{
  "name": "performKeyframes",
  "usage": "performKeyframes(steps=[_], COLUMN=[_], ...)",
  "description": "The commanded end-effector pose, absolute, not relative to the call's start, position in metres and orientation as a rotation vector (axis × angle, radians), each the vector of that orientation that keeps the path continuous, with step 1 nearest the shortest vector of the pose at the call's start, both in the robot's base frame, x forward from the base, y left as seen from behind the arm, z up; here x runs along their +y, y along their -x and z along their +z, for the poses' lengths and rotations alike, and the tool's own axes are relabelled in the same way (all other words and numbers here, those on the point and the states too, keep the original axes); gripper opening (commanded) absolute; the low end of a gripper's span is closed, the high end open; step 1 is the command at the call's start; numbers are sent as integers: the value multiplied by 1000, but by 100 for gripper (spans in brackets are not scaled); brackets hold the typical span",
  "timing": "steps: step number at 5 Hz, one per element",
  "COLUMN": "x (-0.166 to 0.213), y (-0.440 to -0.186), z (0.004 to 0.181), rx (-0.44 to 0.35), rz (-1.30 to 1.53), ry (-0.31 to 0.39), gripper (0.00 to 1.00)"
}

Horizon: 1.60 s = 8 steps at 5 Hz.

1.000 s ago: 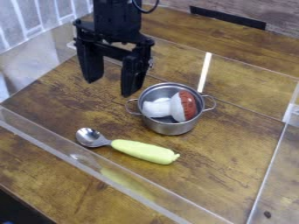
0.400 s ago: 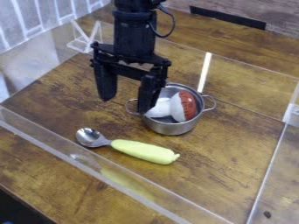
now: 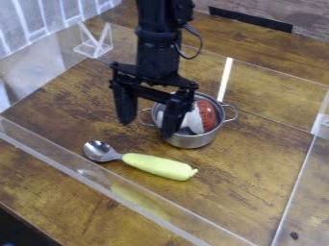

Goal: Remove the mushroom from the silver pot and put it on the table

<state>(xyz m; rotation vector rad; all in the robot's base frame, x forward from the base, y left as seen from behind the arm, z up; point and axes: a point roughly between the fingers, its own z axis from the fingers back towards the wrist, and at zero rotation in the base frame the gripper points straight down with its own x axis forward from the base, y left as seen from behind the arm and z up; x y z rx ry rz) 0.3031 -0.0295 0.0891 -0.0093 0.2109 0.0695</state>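
Note:
The silver pot [image 3: 206,130] stands near the middle of the table [image 3: 244,183]. Inside it lies the mushroom [image 3: 202,116], red-brown cap to the right, its white stem partly hidden behind a finger. My black gripper [image 3: 152,108] hangs open just left of the pot. Its right finger is over the pot's left rim and its left finger is over the bare wood. Nothing is between the fingers.
A metal spoon with a yellow handle [image 3: 139,159] lies in front of the pot. A white stick [image 3: 225,79] stands behind the pot. Clear acrylic walls [image 3: 141,204] edge the tabletop at the front and sides.
The open gripper has moved right and toward the front, from the back left to the pot's left rim. The pot, mushroom and spoon have stayed put.

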Motion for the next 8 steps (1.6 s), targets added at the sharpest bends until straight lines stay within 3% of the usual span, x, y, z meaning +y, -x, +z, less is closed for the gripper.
performKeyframes(steps=[1,3,5,7,8], x=[-38,-54,-86,-82,-82], y=[-323,-344,-389,-399,-403], z=[105,113,105,102,93], rx=[145,106,65,57,71], rz=[94,35,-75,-135,-86], ry=[16,6,-28,-36,-35], gripper=[100,100,100,100,100])
